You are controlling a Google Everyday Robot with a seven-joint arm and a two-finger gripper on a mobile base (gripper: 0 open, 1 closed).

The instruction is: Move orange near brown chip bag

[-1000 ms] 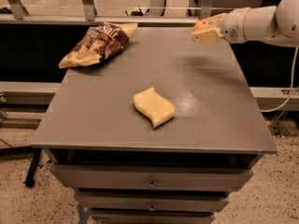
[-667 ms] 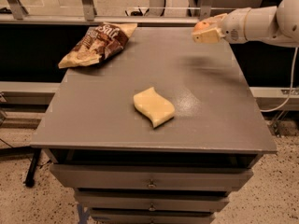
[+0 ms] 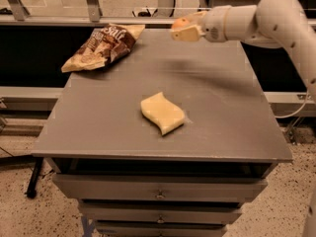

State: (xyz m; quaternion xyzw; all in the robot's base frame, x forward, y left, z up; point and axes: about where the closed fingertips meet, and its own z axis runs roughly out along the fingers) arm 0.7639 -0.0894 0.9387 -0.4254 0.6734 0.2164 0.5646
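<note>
The orange is a small round fruit held between my gripper's fingers, raised above the back of the grey table. My gripper is shut on it, at the end of the white arm that reaches in from the right. The brown chip bag, crinkled with white "Salt" lettering, lies at the table's back left corner, well to the left of the gripper.
A pale yellow wavy sponge lies near the table's middle. The table has drawers below its front edge. A dark shelf and metal rails run behind the table.
My arm has swung left across the back of the table with the orange in the gripper, closer to the chip bag. The bag and sponge have not moved.
</note>
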